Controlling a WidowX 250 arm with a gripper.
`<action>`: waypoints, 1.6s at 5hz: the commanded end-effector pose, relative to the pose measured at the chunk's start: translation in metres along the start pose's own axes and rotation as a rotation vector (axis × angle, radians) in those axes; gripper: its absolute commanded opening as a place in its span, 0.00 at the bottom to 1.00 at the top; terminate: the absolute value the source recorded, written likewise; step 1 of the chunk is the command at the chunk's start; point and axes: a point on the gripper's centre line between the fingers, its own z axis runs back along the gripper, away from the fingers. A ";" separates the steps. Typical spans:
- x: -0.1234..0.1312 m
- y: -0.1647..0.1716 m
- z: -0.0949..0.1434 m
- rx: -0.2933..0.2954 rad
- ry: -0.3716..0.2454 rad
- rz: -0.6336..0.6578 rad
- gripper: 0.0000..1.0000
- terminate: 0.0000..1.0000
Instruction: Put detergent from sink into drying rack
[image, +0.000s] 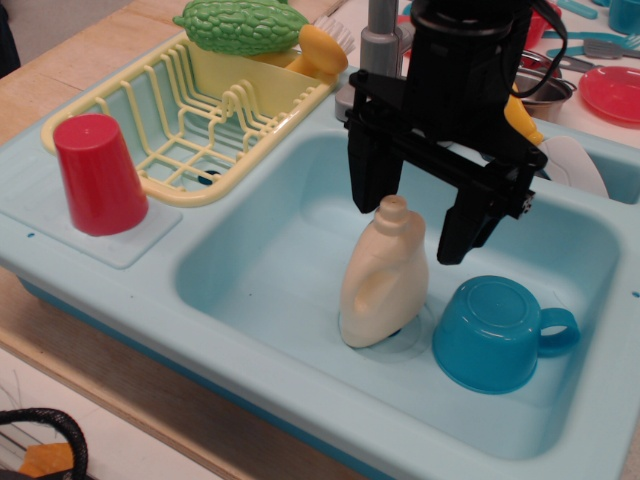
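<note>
Nearest the camera, along the front edge of the table (150, 400), the rim of the sink (300, 375) is seen, and just beyond it, on the basin floor over the drain, the detergent (383, 280) stands upright. Its built-in handle faces the front left and its narrow neck points up. An upturned blue mug (492, 333) lies just beside it on the right; whether the two touch cannot be told.

Above the bottle the gripper (415, 215) is held with its fingers (368, 165) spread wide, one at the left of the neck and the other off to the right, above the gap between bottle and mug. Nothing is held and no contact with the bottle is visible.

The bottle is judged to be a light, hollow, stiff plastic toy with a smooth and probably somewhat slippery skin, unlikely to break but easily tipped because it is tall on a small base. The shoulders just below the neck, or the upper body, are judged the best place to be gripped: the walls there look firm and near parallel, whereas the round neck could twist out and the handle side is uneven. The mug leaves little room for the right finger.

Farther back on the left, a red cup (98, 175) stands inverted, and behind it the drying rack (160, 100) is seen, with a green vegetable (243, 25) at its far end.
</note>
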 end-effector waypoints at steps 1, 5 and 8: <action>-0.002 0.001 -0.001 -0.002 -0.052 0.061 1.00 0.00; -0.008 0.010 0.035 0.076 -0.052 0.149 0.00 0.00; -0.026 0.096 0.097 0.252 -0.007 0.077 0.00 0.00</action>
